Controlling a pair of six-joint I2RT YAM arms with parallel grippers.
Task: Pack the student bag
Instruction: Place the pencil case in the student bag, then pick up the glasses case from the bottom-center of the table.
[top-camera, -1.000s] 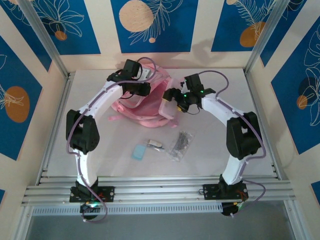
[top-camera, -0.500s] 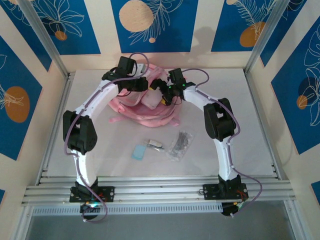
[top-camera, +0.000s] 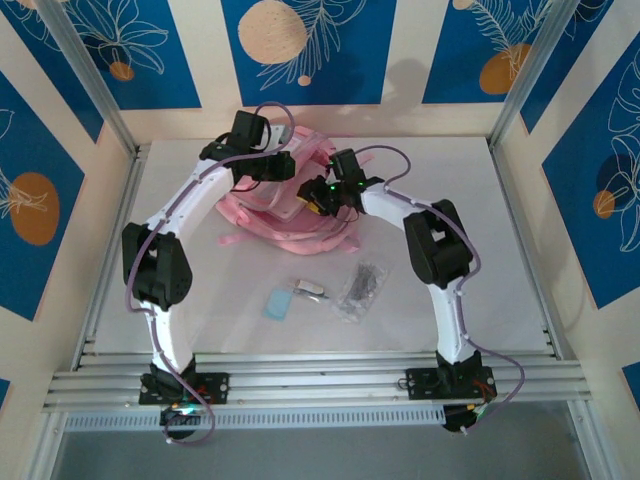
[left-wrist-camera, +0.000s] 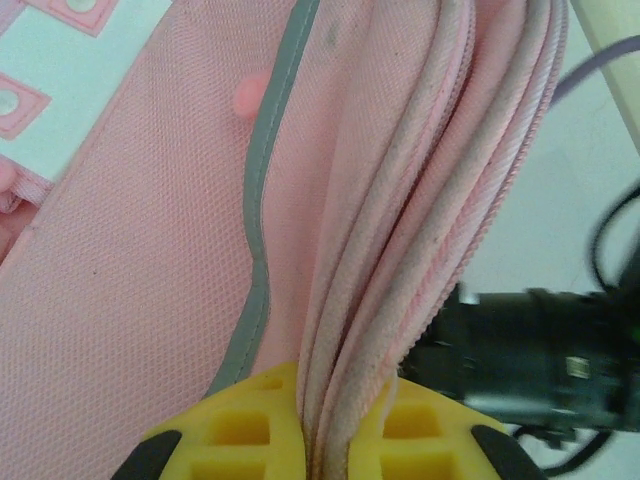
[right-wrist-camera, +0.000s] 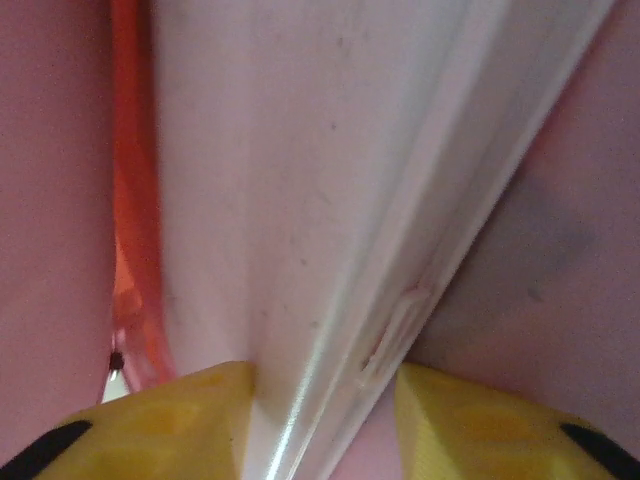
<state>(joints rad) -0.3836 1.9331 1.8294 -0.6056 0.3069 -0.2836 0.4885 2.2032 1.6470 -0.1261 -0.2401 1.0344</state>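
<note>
Pink bag (left-wrist-camera: 130, 280) folds sit pinched tight in my left gripper (left-wrist-camera: 320, 405), lower frame. My right gripper (right-wrist-camera: 325, 395) straddles a blurred pale case (right-wrist-camera: 290, 180); I can't tell whether it grips.

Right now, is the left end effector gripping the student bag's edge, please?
Yes, the left wrist view shows the left end effector shut on the folded zip edge of the student bag.

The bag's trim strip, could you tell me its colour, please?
Grey trim on the pink bag; left wrist view.
</note>
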